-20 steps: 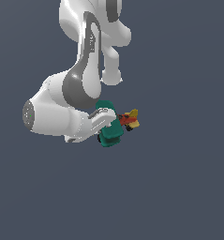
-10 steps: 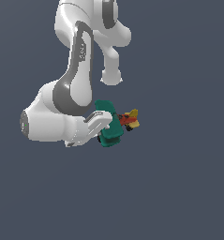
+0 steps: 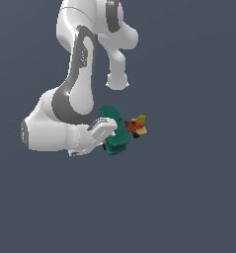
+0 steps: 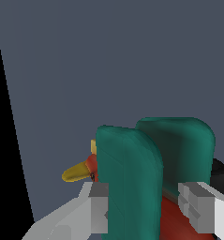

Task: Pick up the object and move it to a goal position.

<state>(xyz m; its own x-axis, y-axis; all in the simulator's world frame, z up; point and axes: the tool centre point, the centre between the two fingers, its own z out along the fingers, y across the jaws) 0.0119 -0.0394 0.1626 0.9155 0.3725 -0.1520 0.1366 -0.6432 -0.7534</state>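
Wrist view, gripper fingers flank biplane wings, exterior hides contact

one toy biplane with two teal wings, one arm, one claw

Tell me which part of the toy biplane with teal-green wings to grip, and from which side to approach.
Grip the teal-green-winged toy biplane across its stacked wings, coming from the tail end, opposite the yellow propeller. The wings are broad, flat-sided slabs, offering parallel faces, while the propeller and wheels are small. The gripper already has its jaws on either side of the nearer wing; whether they press it I cannot tell.
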